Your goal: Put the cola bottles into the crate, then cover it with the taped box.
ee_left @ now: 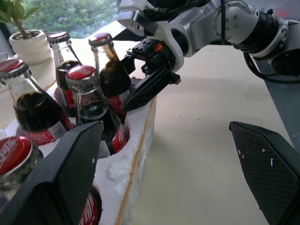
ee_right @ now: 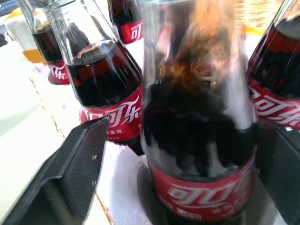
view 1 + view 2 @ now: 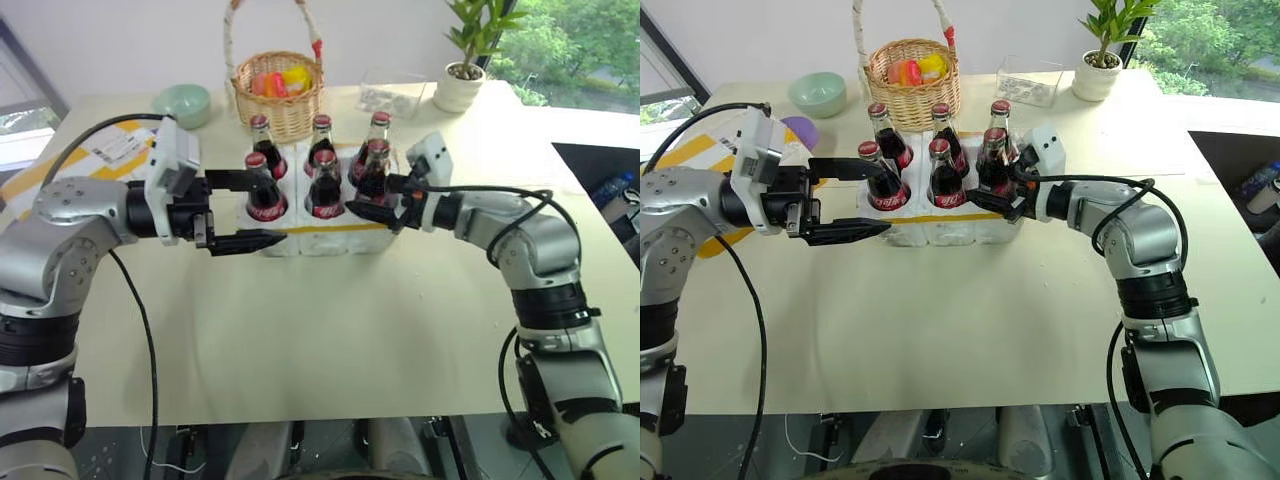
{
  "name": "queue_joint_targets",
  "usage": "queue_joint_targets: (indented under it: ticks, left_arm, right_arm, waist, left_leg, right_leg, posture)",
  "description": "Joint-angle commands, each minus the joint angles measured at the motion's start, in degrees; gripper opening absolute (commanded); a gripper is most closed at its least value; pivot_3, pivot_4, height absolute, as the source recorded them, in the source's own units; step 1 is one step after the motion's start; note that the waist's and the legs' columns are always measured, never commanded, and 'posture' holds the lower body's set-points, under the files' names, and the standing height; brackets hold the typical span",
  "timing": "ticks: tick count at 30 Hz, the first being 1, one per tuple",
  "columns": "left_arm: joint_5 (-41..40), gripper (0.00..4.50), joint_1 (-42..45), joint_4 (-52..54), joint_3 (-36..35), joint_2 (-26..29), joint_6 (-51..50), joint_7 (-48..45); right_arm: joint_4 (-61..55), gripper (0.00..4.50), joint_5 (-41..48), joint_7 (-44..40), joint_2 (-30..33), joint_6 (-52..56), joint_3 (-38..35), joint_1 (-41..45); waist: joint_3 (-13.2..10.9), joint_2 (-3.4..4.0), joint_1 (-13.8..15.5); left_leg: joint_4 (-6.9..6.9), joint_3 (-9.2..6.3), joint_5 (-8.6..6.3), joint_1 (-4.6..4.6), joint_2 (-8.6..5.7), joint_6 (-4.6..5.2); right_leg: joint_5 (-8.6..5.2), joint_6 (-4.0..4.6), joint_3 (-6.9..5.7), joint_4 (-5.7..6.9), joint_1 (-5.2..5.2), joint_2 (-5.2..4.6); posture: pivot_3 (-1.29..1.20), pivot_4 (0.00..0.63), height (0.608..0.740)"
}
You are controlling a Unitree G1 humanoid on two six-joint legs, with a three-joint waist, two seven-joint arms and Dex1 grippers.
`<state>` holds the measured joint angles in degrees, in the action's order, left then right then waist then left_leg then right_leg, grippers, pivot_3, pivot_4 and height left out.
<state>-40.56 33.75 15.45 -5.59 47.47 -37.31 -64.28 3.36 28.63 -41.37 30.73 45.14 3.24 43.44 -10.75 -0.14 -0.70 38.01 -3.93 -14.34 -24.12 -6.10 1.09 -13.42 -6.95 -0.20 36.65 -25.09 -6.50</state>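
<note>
Head views: six small glass cola bottles (image 3: 324, 182) with red caps stand in the low white foam crate (image 3: 318, 232) banded with yellow tape, mid-table; left gripper (image 3: 243, 211) spread wide, empty, beside the crate; right wrist view: right gripper (image 2: 187, 154) parted around the nearest bottle (image 2: 199, 117), pads apart from glass.

Both arms are built of rounded silver-grey metal segments joined by black ribbed rings, with small dark screw holes on the shoulder housings. A thin black cable loops loosely along each arm (the left one arcs over the upper arm and hangs down beside it). Each wrist carries a boxy pale-grey camera housing. The left end effector (image 3: 238, 211) and the right end effector (image 3: 377, 197) each have two long, black, tapering fingers whose flat inner pads (image 1: 75, 164) bear a fine cross-hatched texture.
</note>
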Motion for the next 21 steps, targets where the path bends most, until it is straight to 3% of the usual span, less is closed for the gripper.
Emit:
queue_joint_targets:
  ticks: [1, 10, 15, 21]
  left_arm:
    - [-1.0, 4.50, -1.1, 3.0, -3.4, 1.7, -0.6, 1.5]
    - [4.3, 4.50, -13.4, 9.0, -18.6, 6.7, -1.7, 14.2]
    - [22.6, 4.50, -24.5, 6.1, -21.9, 11.2, 3.2, 25.3]
    - [41.6, 4.50, -32.3, -4.1, -21.2, 14.0, 8.1, 39.2]
  right_arm:
    - [-0.6, 4.40, 0.2, -2.3, 0.8, -0.2, -1.0, 1.8]
    - [-5.4, 4.40, 9.8, -10.4, 11.6, 6.4, -12.3, 4.4]
    - [-2.9, 4.40, 14.8, -10.0, 14.2, 11.7, -18.3, 7.9]
    - [-8.8, 4.40, 18.5, -15.6, 17.0, 10.9, -18.6, 7.0]
  waist:
    - [0.0, -0.02, 0.0]
    - [0.0, 0.00, 0.0]
    - [0.0, 0.01, 0.0]
    - [0.0, 0.02, 0.2]
  left_leg:
    - [0.00, 0.00, 0.00, 0.00, 0.00, 0.00]
    - [-0.02, 0.00, -0.12, -0.08, 0.01, 0.19]
    - [-0.11, 0.00, -0.15, -0.06, 0.05, 0.21]
    - [-0.16, 0.00, -0.16, -0.06, 0.03, 0.22]
  right_leg:
    - [0.00, 0.00, 0.00, 0.00, 0.00, 0.00]
    - [0.00, 0.00, 0.00, -0.03, -0.08, -0.03]
    - [0.00, 0.01, 0.02, -0.05, -0.10, -0.10]
    - [-0.01, 0.02, 0.01, -0.11, -0.10, -0.16]
  posture:
    - [0.00, 0.150, 0.739]
    - [0.00, 0.150, 0.739]
    - [0.00, 0.150, 0.739]
    - [0.00, 0.150, 0.739]
